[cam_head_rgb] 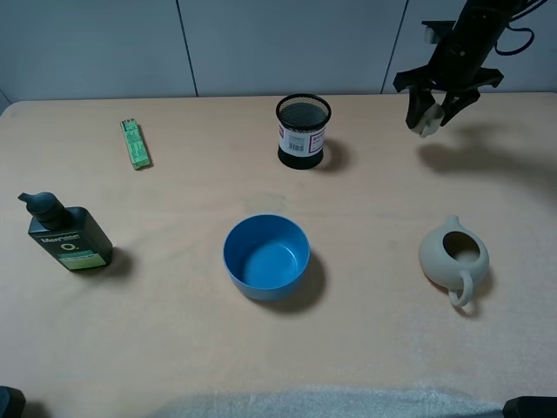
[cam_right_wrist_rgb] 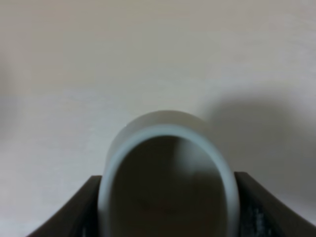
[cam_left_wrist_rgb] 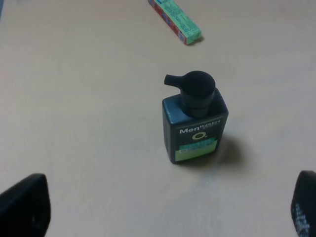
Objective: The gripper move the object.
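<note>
Hanging above the table, well right of the mesh pen holder (cam_head_rgb: pixel 304 131), the small cup (cam_head_rgb: pixel 426 125) is seen gripped by the right gripper (cam_head_rgb: pixel 432 117). In the left wrist view, the left gripper (cam_left_wrist_rgb: pixel 163 217) is shown released, its fingers (cam_left_wrist_rgb: pixel 22 207) wide apart. In the right wrist view, the cup (cam_right_wrist_rgb: pixel 168 173) is clamped between the fingers (cam_right_wrist_rgb: pixel 81 210), with its open mouth turned toward the camera and its axis lying along them.

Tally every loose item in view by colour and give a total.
Green: 1 (flat pack)
Black or dark: 2 (mesh holder, pump bottle)
Blue: 1 (bowl)
Beige: 2 (teapot, small cup in the right pincer)
Total: 6
</note>
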Motion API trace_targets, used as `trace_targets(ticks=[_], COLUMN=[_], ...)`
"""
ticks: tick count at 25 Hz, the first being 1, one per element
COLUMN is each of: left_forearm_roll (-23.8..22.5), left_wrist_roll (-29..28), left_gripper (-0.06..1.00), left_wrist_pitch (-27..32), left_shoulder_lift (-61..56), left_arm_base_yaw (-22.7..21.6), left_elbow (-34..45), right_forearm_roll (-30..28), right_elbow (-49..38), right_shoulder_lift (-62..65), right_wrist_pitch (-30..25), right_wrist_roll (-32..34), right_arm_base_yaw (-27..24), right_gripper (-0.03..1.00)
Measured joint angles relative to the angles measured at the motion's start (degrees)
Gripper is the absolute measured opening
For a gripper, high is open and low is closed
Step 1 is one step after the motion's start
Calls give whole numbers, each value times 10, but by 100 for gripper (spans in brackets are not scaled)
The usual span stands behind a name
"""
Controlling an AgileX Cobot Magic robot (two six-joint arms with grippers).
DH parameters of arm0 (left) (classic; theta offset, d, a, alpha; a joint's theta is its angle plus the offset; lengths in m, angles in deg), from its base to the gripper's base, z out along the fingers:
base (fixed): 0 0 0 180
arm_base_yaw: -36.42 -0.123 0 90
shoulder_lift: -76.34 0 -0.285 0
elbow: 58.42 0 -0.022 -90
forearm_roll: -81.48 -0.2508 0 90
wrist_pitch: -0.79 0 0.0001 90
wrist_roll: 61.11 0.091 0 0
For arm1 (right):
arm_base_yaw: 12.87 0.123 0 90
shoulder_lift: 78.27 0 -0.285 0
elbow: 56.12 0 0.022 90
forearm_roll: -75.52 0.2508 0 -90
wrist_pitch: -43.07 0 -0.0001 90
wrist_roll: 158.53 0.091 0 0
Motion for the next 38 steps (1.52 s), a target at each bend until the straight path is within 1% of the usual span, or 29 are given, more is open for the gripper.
trace_targets(ticks=[8,11,19,25,33,38], left_forearm_roll=[0,0,0,0,0,0], left_wrist_roll=[0,0,0,0,0,0], left_gripper=[99,99,99,99,99,99], left_wrist_pitch=[0,0,0,0,0,0], left_shoulder_lift=[0,0,0,0,0,0], left_arm_base_yaw=[0,0,0,0,0,0], left_elbow=[0,0,0,0,0,0], right_forearm_roll=[-1,4,12,17,20,24], right_elbow=[-3,-28,-136,-172,-205,-235], right_shoulder_lift=[13,23,73,84,84,90], right_wrist_pitch=[-17,-15,45,64,112,145], right_wrist_roll=[9,11,19,19,19,19], right_arm_base_yaw=[31,37,56,77,127,146], right_gripper=[39,39,39,39,39,39])
